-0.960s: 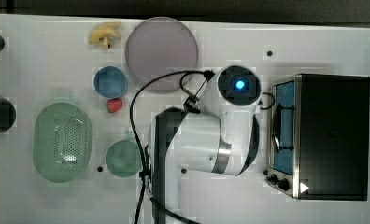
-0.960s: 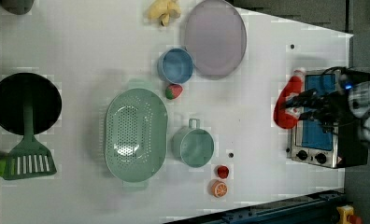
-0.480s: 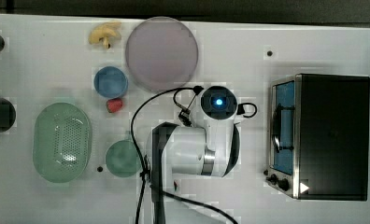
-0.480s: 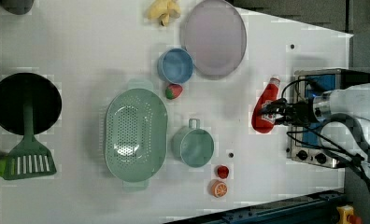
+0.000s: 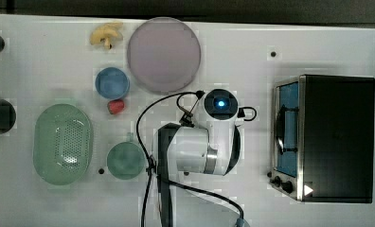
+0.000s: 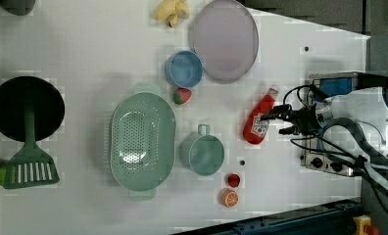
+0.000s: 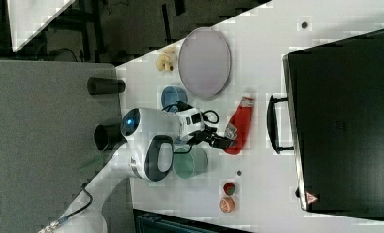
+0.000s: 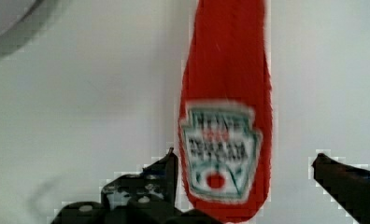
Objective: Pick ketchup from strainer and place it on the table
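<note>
The ketchup is a red squeeze bottle that is still in the air above the white table, between the lilac plate and the oven. Its white label faces up, and the bottle touches nothing. My gripper stands open at the bottle's base end. One dark finger sits close beside the bottle and the other is well clear of it. The pale green strainer rests far off at the left view's left with nothing in it.
A black toaster oven stands just beyond the arm. A lilac plate, blue bowl, strawberry and green cup surround the bottle's spot. A black pan and green spatula lie at the left view's left.
The arm carried the bottle away from the oven toward the table's middle. The bottle is still above the table and the jaws have opened off it.
</note>
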